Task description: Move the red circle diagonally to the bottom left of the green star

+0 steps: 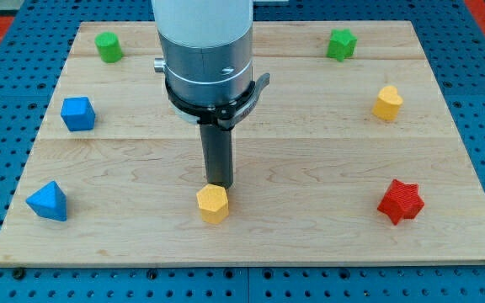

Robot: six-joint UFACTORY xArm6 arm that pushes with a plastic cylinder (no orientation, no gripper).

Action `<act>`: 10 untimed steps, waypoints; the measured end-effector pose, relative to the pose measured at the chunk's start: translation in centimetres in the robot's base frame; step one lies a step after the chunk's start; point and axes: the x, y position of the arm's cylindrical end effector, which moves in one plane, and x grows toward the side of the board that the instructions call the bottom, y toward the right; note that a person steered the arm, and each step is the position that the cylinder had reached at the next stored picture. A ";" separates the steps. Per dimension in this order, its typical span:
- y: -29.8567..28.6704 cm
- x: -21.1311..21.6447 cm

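The green star lies near the view's top right. No red circle shows anywhere; the only red block is a red star at the view's lower right. The arm's wide body covers part of the board's top middle. My tip stands at the lower middle of the board, touching or just behind the top edge of a yellow hexagon. It is far to the left of and below the green star.
A green rounded block sits at the top left. A blue cube and a blue triangle lie on the left side. A yellow block lies below the green star. The wooden board rests on blue pegboard.
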 end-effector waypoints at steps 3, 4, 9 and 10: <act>0.9 -7.8; 1.9 -15.0; 17.7 -24.1; 17.5 -24.8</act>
